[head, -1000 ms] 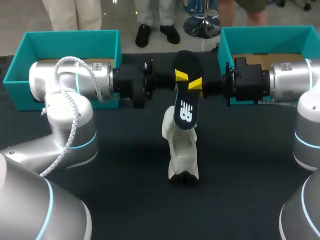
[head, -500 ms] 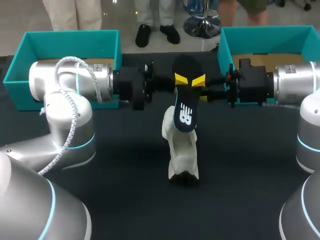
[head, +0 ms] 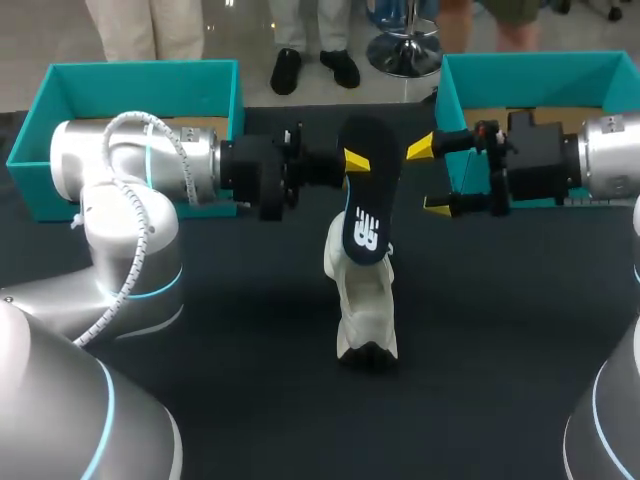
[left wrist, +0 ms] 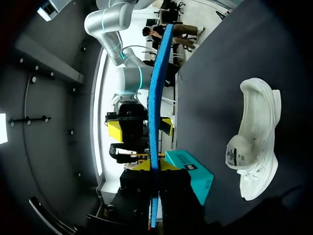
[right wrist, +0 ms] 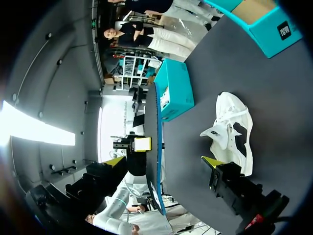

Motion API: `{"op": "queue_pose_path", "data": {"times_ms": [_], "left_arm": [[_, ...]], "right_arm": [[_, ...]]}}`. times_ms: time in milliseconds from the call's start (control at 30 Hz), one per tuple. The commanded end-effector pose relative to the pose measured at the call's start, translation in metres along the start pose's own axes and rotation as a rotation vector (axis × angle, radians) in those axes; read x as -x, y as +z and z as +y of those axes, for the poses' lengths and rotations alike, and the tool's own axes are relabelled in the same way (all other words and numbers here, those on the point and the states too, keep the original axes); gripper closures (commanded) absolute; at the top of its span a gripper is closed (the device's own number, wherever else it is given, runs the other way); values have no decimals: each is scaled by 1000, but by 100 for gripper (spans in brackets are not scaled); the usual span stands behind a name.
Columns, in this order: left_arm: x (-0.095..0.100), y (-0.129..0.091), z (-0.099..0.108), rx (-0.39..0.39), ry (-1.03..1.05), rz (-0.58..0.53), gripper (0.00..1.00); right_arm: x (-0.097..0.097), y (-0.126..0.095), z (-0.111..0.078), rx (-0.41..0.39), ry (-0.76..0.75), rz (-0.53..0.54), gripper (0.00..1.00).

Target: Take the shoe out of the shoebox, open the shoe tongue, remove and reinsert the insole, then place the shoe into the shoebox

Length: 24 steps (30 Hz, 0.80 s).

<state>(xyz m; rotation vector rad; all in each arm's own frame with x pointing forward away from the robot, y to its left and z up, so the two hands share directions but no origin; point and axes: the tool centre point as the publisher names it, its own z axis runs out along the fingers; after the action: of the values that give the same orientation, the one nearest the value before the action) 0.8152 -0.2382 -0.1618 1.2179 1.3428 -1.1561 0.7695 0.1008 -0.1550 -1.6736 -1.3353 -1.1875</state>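
The dark insole (head: 365, 205) with a white logo hangs upright over the table, its lower end at the white shoe (head: 365, 300) that lies below it. My left gripper (head: 352, 165) is shut on the insole's upper part. In the left wrist view the insole (left wrist: 156, 93) shows edge-on, blue, between the pinching tips of my left gripper (left wrist: 152, 166), with the shoe (left wrist: 254, 147) beside it. My right gripper (head: 428, 176) stands open just right of the insole, not touching it. From the right wrist, the insole (right wrist: 155, 147) is ahead of my open right gripper (right wrist: 163, 161), the shoe (right wrist: 230, 132) on the cloth beyond.
A teal shoebox (head: 130, 75) stands at the back left behind my left arm. A second teal box (head: 540, 70) stands at the back right behind my right arm. The table (head: 250, 400) is covered in dark cloth.
My right gripper has opened, let go of the insole and drawn back to the right. My left gripper keeps its hold, and the insole has shifted slightly left.
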Motion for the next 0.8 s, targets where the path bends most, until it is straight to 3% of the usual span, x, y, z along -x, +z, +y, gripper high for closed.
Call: {"op": "queue_pose_path", "data": {"times_ms": [33,233,300,567,800], "left_arm": [[-3,1,-4,11,-10,6,100],[-5,-2,-6,9,-13,21,100],[-5,-3,-5,12,-14,22,100],[-6,-5,-7,12,-23,32,100],[-8,-4,-9,8,-36,37,100]], "right_arm": [[-1,0,-1,1,2,-8,0],[-1,0,-1,1,2,-8,0],[5,-4,-2,-37,-40,-25,0],[26,-43,-3,-19,-88,-81,0],[36,-73,-8,-57,-107,-171,0]]}}
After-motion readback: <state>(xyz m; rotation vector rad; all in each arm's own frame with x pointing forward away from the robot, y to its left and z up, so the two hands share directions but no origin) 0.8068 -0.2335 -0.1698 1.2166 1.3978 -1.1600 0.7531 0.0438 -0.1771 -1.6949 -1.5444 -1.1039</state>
